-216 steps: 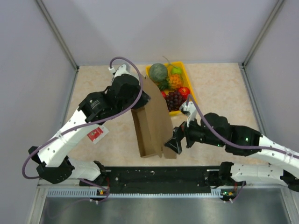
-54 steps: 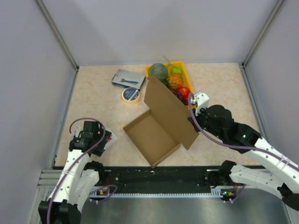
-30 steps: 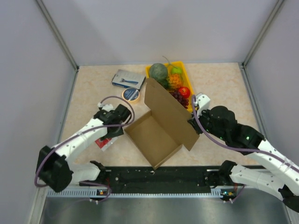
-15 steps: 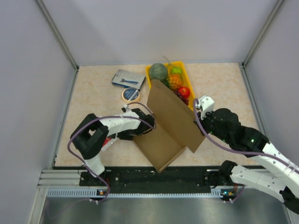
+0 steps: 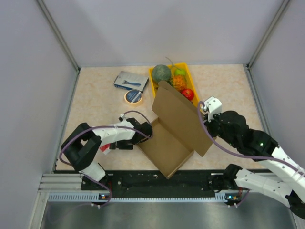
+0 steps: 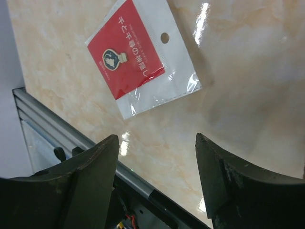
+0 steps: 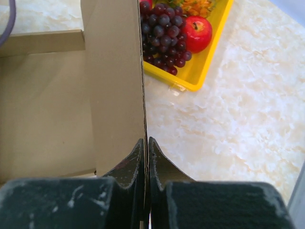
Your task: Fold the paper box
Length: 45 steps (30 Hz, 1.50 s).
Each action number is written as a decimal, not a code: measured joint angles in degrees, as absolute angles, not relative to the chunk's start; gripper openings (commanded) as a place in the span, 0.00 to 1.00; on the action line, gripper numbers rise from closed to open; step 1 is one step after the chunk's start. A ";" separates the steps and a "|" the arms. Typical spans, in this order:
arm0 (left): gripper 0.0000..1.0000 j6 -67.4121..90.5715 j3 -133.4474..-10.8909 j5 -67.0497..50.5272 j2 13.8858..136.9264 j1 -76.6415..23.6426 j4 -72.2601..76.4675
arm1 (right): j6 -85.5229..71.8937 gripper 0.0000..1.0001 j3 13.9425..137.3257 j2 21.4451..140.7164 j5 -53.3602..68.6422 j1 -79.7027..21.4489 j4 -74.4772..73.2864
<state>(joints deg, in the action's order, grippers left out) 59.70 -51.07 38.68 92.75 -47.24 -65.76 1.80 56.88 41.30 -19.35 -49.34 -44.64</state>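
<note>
We judge the paper box (image 5: 178, 121) half done: walls up, lid raised, unclosed. Right fingers (image 7: 131, 167) clamp the lid edge; left fingers (image 6: 90, 167) apart

The left gripper (image 6: 156, 143) sits low, fingers spread wide; the right gripper (image 7: 146, 145) is pinched tight on the paper box (image 7: 114, 71).

The right gripper (image 7: 146, 141) pinches the edge of the lid (image 7: 114, 71), which runs straight ahead from its jaws. The floor of the box (image 7: 43, 109) lies left of them. The tray (image 7: 205, 71), with grapes (image 7: 162, 43) and apples in it, lies ahead to the right. A sachet (image 6: 138, 57) lies on the table (image 6: 248, 95) ahead of the spread jaws of the left gripper (image 6: 156, 138). A rail (image 6: 43, 114) crosses nearer them.
</note>
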 measured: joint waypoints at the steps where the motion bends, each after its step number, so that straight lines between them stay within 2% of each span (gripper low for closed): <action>1: 0.68 59.83 -50.48 38.20 91.68 -47.24 -65.04 | 1.96 0.00 57.34 41.30 -19.84 -49.34 -45.17; 6: 0.59 61.45 -50.87 39.00 93.23 -47.16 -62.11 | 2.39 0.00 58.76 40.82 -21.61 -49.34 -46.92; 20: 0.53 64.45 -56.36 41.82 101.80 -40.12 -63.05 | 2.42 0.00 60.12 37.85 -21.91 -49.34 -49.98; 26: 0.36 62.50 -56.60 40.86 102.28 -36.38 -61.87 | 2.39 0.00 60.14 37.54 -20.95 -49.34 -50.28; 27: 0.27 62.02 -56.60 40.51 102.41 -35.79 -61.63 | 2.37 0.00 60.18 37.54 -20.78 -49.34 -50.35; 30: 0.16 61.08 -56.60 39.48 102.45 -34.20 -60.86 | 2.37 0.00 60.55 37.58 -20.16 -49.34 -50.52; 31: 0.06 60.71 -56.60 39.27 102.50 -33.71 -60.60 | 2.37 0.00 60.55 37.58 -19.90 -49.34 -50.54; 32: 0.00 60.38 -56.60 39.00 102.52 -33.39 -60.31 | 2.35 0.00 60.55 37.60 -19.84 -49.34 -50.54; 39: 0.00 59.61 -56.38 38.04 101.10 -33.10 -59.31 | 2.15 0.00 60.55 38.24 -18.31 -49.34 -50.50; 45: 0.00 58.33 -55.09 31.86 83.85 -35.75 -59.27 | 2.07 0.00 60.42 39.62 -17.28 -49.34 -49.12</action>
